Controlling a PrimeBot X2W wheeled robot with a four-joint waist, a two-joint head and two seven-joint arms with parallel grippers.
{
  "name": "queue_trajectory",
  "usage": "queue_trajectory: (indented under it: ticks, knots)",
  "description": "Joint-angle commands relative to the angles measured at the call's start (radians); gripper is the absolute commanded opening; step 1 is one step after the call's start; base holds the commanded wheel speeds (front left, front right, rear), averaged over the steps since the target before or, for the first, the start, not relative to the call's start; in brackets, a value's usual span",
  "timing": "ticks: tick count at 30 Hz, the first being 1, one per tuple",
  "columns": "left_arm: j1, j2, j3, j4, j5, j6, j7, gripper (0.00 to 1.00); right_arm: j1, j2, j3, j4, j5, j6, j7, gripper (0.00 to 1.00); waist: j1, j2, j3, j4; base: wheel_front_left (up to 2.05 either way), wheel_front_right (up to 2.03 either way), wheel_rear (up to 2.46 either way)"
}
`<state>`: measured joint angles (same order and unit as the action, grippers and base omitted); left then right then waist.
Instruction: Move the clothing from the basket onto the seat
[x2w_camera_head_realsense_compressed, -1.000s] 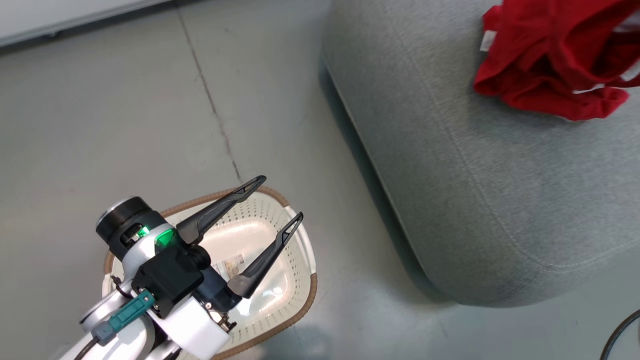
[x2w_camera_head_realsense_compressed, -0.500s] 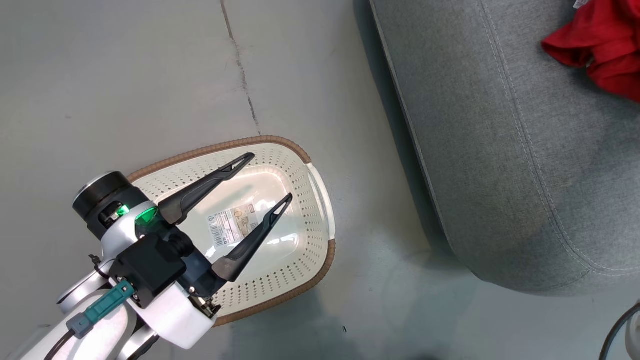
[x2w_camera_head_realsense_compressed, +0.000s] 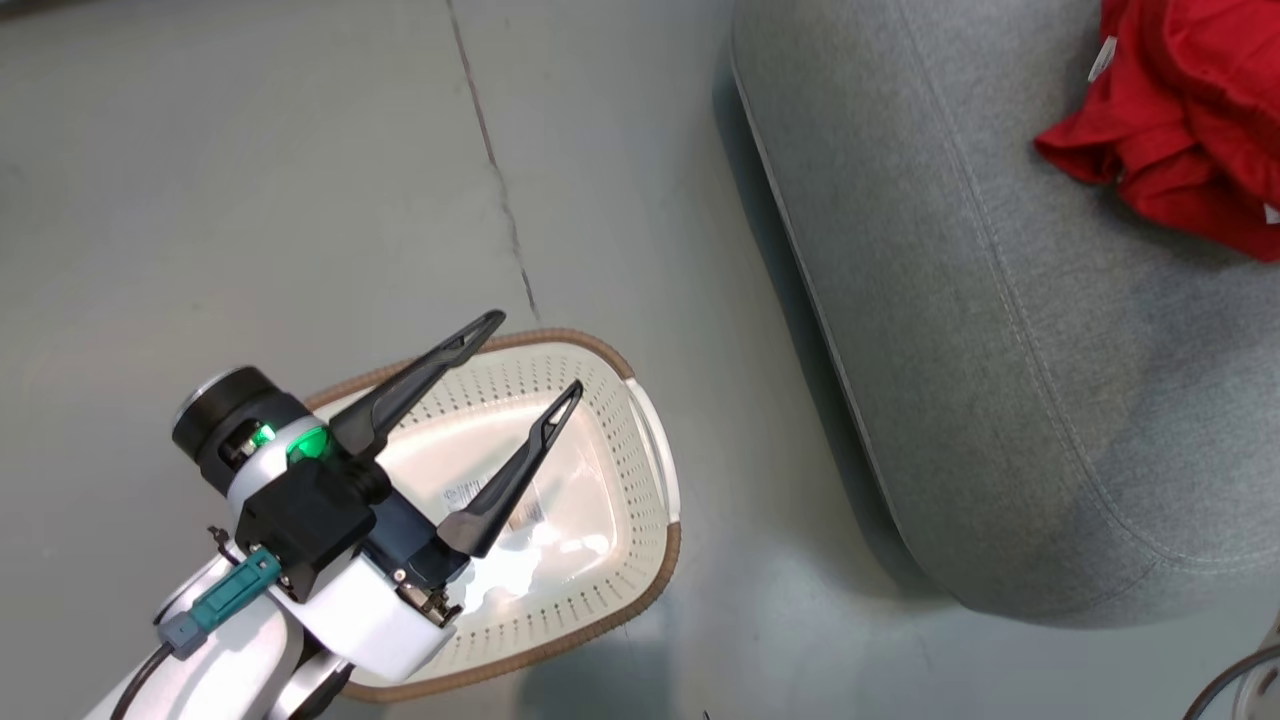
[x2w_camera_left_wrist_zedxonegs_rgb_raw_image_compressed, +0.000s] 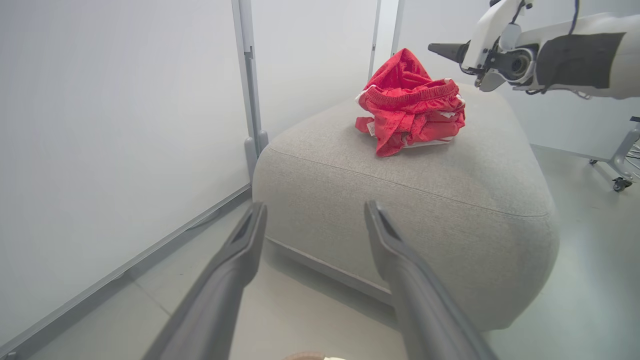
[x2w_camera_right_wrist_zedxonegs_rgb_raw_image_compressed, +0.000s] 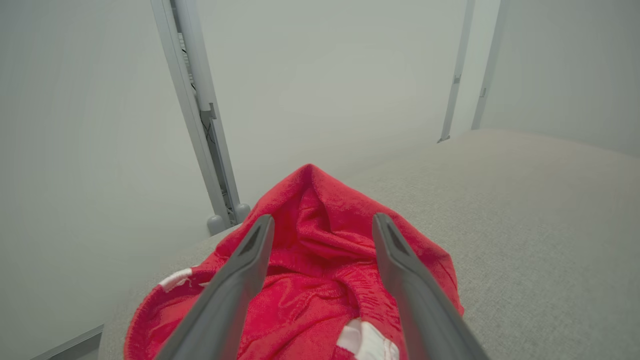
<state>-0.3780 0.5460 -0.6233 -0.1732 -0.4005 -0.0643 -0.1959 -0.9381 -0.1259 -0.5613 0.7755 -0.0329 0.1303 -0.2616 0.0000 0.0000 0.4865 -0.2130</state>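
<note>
The left pincer (x2w_camera_head_realsense_compressed: 535, 352) was held spread wide, fingers angled over the basket (x2w_camera_head_realsense_compressed: 655, 470) on the floor (x2w_camera_head_realsense_compressed: 250, 200). The right pincer (x2w_camera_right_wrist_zedxonegs_rgb_raw_image_compressed: 322, 220) was poised, released, just above the clothing (x2w_camera_right_wrist_zedxonegs_rgb_raw_image_compressed: 310, 260) heaped on the seat (x2w_camera_right_wrist_zedxonegs_rgb_raw_image_compressed: 525, 210).

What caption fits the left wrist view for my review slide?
Open left gripper faces the grey sofa, where a heap of red clothing with white trim lies.
</note>
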Motion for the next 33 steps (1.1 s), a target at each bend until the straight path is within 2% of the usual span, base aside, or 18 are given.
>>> queue_trajectory:
  ticks: [1,13,21,27,33]
  knots:
    - [0.015,-0.005,0.006,0.012,-0.008,0.012,-0.008,1.0,0.033,0.0,0.021,-0.019,0.008,0.001,-0.004,1.0,0.0,0.0,-0.047,0.017,0.0,0.0,0.0]
    - [0.115,-0.08,0.086,0.108,-0.087,0.122,-0.053,1.0,0.299,0.052,0.257,-0.276,0.108,0.001,-0.003,1.0,0.0,0.0,-0.192,0.102,0.0,0.0,0.0]
    - [0.185,-0.128,0.22,0.153,-0.145,0.187,-0.069,1.0,0.506,0.072,0.366,-0.476,0.146,0.001,0.016,1.0,0.0,0.0,-0.255,0.187,0.0,0.0,0.0]
    - [0.253,-0.178,0.363,0.155,-0.139,0.203,-0.07,1.0,0.643,0.072,0.455,-0.567,0.205,0.001,0.05,1.0,0.0,0.0,-0.305,0.233,0.0,0.0,0.0]
    - [0.325,-0.224,0.471,0.146,-0.103,0.188,-0.069,1.0,0.756,0.072,0.505,-0.623,0.248,0.001,0.075,1.0,0.0,0.0,-0.343,0.264,0.0,0.0,0.0]
